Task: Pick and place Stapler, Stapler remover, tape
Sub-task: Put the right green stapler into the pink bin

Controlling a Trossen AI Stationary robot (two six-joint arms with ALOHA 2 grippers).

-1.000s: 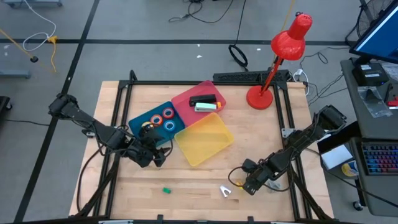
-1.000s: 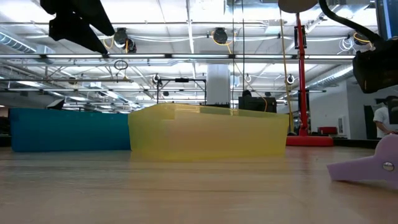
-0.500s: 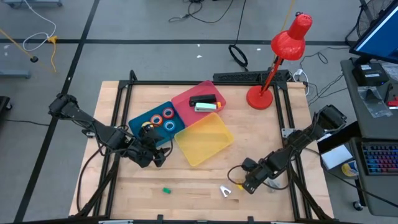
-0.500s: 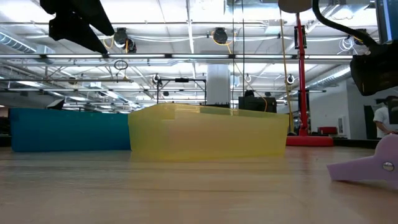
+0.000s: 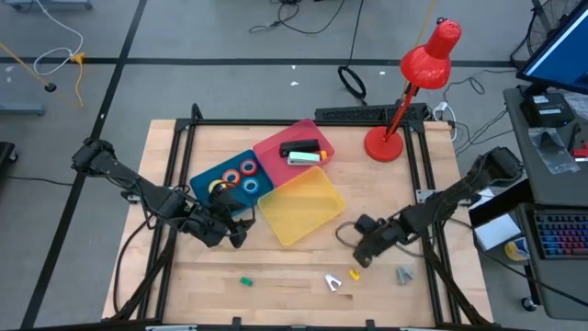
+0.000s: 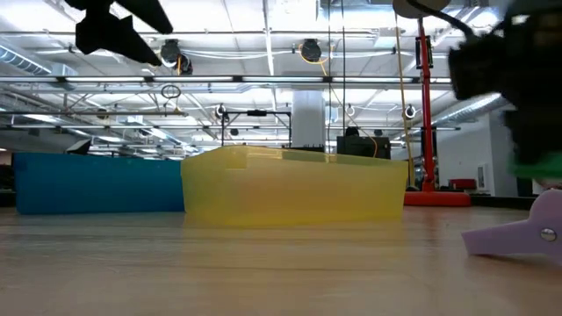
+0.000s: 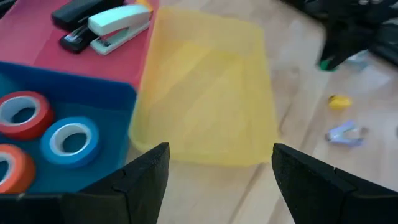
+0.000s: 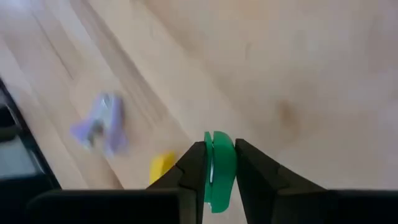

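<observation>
My right gripper (image 8: 219,163) pinches a small green piece (image 8: 219,168) between its fingers (image 8: 194,168), lifted above the wood; I take it for a staple remover, though I cannot be sure. From above, this gripper (image 5: 361,256) hangs over the table (image 5: 303,290) just right of the yellow bin (image 5: 301,206). Below it on the boards lie a lilac remover (image 8: 99,123) and a small yellow piece (image 8: 163,165), near each other.

My left gripper (image 7: 214,171) has its fingers (image 7: 140,177) spread wide, holding nothing. From above it (image 5: 237,232) sits at the near edge of the blue bin (image 5: 204,176), beside the yellow bin (image 7: 208,102).

The tape is in the blue bin (image 7: 93,99): a red roll (image 7: 23,114), a blue roll (image 7: 70,139) and an orange roll (image 7: 11,169) lie flat side by side; from above a yellow roll (image 5: 220,187) shows too.

In the pink bin (image 5: 272,149) rest a black stapler (image 7: 79,14) and a white stapler (image 7: 118,26), touching. Another green piece (image 5: 246,281) lies on the table's near part, well left of the lilac one (image 5: 333,281). A grey piece (image 5: 403,273) lies to the right. A red lamp (image 5: 415,78) stands at the far right corner.
</observation>
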